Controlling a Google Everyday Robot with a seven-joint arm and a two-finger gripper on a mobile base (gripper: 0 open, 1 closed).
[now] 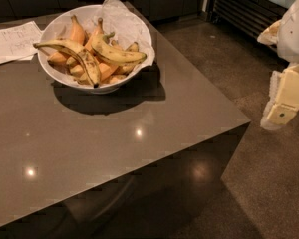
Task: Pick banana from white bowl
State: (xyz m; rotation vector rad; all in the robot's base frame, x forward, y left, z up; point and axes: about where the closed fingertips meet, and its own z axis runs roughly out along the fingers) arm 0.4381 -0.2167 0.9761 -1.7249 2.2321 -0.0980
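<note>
1. Glossy grey-brown rectangular table (114,148): carries the bowl near its far right corner.
2. Wide round white bowl (97,88): your landmark. Crumpled white paper (122,14) lines it, probably to cushion the fruit, and rises at the rim's far right. It holds a loose heap of bananas.
3. Cream-coloured gripper (281,111): well right of the bowl, off the table and over the floor; it is open.
4. Printed white sheet (12,41): flat, just left of the bowl.
5. Long thin black-streaked banana (70,47): across the bowl's left.
6. Curved yellow freckled banana (117,55): your target, topmost at the bowl's right, so likely easiest to reach.
7. Plump orange-toned bananas (77,31): beneath, toward the bowl's back.
</note>
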